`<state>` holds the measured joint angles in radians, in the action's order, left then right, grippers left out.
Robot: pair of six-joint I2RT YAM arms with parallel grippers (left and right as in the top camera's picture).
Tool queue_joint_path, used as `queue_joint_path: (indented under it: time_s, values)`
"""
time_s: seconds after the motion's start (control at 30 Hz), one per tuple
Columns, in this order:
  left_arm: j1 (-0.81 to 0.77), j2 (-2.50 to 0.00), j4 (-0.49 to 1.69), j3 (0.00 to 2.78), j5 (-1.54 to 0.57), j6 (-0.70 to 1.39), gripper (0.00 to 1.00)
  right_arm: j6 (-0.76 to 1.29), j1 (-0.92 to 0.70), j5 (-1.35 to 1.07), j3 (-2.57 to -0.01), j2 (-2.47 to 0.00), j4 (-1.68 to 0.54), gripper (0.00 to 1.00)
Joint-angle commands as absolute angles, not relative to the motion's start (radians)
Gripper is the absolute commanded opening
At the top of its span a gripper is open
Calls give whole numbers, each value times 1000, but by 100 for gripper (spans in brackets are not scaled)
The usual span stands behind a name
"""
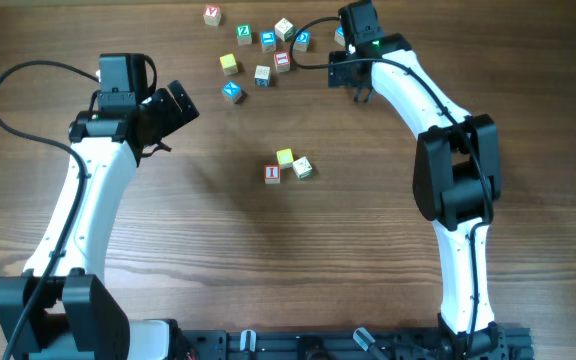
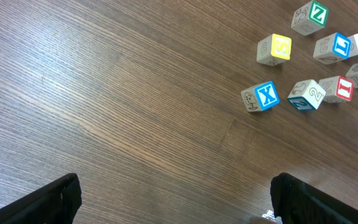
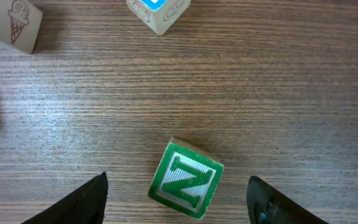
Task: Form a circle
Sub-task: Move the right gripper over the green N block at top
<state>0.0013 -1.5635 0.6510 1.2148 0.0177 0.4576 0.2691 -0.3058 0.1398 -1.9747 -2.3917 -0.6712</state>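
Three letter cubes huddle in a small arc at mid-table: a red I cube (image 1: 272, 173), a yellow cube (image 1: 285, 157) and a pale cube with green (image 1: 303, 167). No closed circle shows in these views. A green N cube (image 3: 185, 180) lies between the fingers of my right gripper (image 3: 182, 208), with a gap on each side; the jaws stand open. In the overhead view the right gripper (image 1: 352, 80) hovers at the far right of the scatter. A blue X cube (image 1: 232, 91) (image 2: 261, 97) lies ahead of my left gripper (image 1: 173, 105) (image 2: 179, 208), which is wide open and holds nothing.
Loose letter cubes lie scattered along the far edge: a yellow S cube (image 2: 274, 48), a green Z cube (image 2: 310, 17), a blue L cube (image 2: 332, 47), a red I cube (image 2: 336, 88) and others. An ice-cream cube (image 3: 18, 23) lies beyond the N.
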Motion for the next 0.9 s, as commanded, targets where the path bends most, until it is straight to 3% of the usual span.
queue_joint_path:
  time_s: [0.0,0.23,0.5,0.67,0.87]
  values:
    - [5,-1569,651,1215,24,456,100,353,-303,159,-1988,-2418,-674,60]
    - [5,-1569,651,1215,24,456,100,480,-303,160,-1988,-2418,-695,51]
    - [5,-1569,651,1215,24,456,100,481,-303,162,-1988,-2418,-683,40]
    - [5,-1569,651,1215,24,456,100,480,-303,200,-1988,-2418,-681,50]
    - [5,-1569,651,1215,24,456,100,499,-303,203,-1988,-2418,-702,38]
